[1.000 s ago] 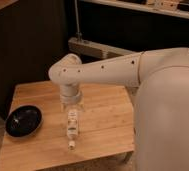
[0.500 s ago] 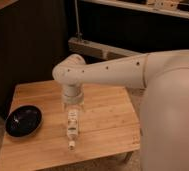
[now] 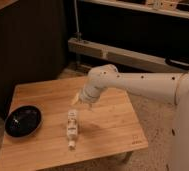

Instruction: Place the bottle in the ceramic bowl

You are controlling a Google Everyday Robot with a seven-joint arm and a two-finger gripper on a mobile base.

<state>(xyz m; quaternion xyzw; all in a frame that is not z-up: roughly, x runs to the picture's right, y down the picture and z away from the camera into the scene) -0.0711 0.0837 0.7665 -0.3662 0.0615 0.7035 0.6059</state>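
Note:
The bottle (image 3: 72, 128) is slim and whitish with a pale label. It lies on its side on the wooden table (image 3: 113, 125), with its small white cap pointing toward the front edge. The ceramic bowl (image 3: 23, 121) is glossy black and shallow. It sits near the table's left edge, a short way left of the bottle. My gripper (image 3: 82, 101) hangs from the white arm just above and beyond the bottle's far end. It holds nothing that I can see.
My white arm (image 3: 148, 87) reaches in from the right over the table's back half, and my bulky body (image 3: 188, 130) fills the right edge. A dark wall and a metal shelf rail (image 3: 113, 55) stand behind the table. Gravel-like floor lies at the right.
My gripper has shifted slightly to the right and my arm has drawn back toward the right. The bottle and the bowl have not moved.

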